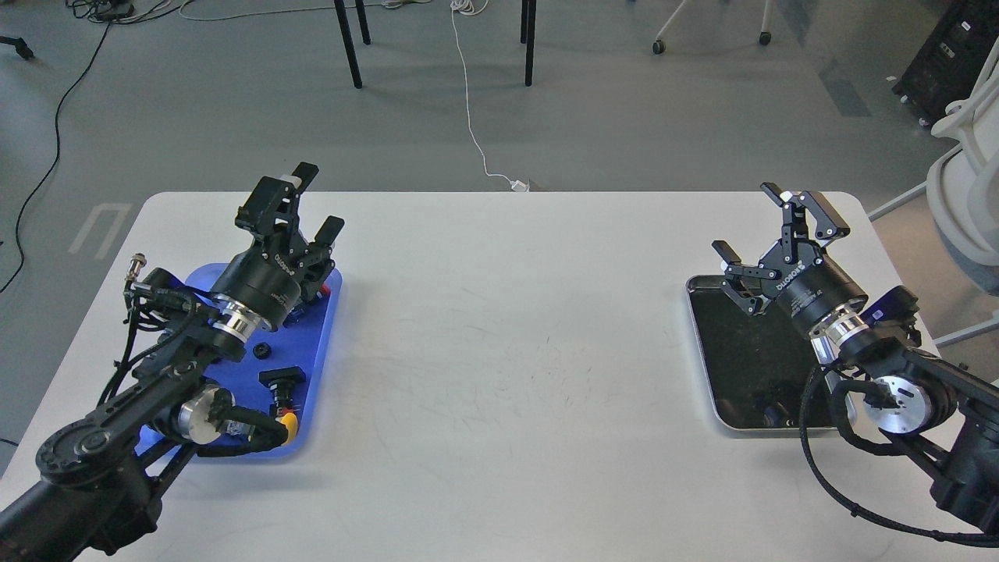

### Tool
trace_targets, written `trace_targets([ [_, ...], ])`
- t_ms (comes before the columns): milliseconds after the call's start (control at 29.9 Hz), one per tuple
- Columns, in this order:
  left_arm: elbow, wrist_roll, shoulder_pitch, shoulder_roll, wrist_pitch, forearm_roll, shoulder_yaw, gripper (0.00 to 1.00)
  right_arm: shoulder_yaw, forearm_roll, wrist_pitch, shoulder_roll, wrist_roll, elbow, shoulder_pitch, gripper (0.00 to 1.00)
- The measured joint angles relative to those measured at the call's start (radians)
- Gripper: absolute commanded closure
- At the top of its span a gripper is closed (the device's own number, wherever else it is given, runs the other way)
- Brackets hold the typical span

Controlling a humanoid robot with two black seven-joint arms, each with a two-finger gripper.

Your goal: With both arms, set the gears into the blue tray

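White tabletop (499, 351) carries the blue tray (321, 343) at its left side, where one gear (262, 349) lies beside push-button switches (282, 382). Above that tray the left gripper (311, 204) hangs with fingers spread, empty. Well apart from the blue tray, the right gripper (769, 226) is likewise spread wide over the black tray (741, 367).

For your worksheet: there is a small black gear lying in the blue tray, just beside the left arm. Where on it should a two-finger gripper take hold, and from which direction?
Grip the gear across its toothed outer edge, coming straight down from above. It appears to lie flat on the blue tray floor, so only the rim offers opposing faces. The left gripper, open, is nearest; its wrist crowds the gear's left side.
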State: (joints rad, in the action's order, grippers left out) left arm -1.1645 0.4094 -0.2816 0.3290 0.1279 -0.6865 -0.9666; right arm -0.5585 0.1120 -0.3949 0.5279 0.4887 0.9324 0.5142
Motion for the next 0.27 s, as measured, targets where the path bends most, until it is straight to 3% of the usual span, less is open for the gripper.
trace_targets([
  [100, 0.006, -0.039, 0.027, -0.041, 0.043, 0.001, -0.067, 0.02, 0.000, 0.000, 0.001, 0.000, 0.000, 0.003, -0.007, 0.01],
  [267, 0.009, -0.046, 0.040, -0.053, 0.063, 0.001, -0.088, 0.02, -0.003, 0.000, 0.000, -0.001, 0.000, 0.007, -0.011, 0.01],
])
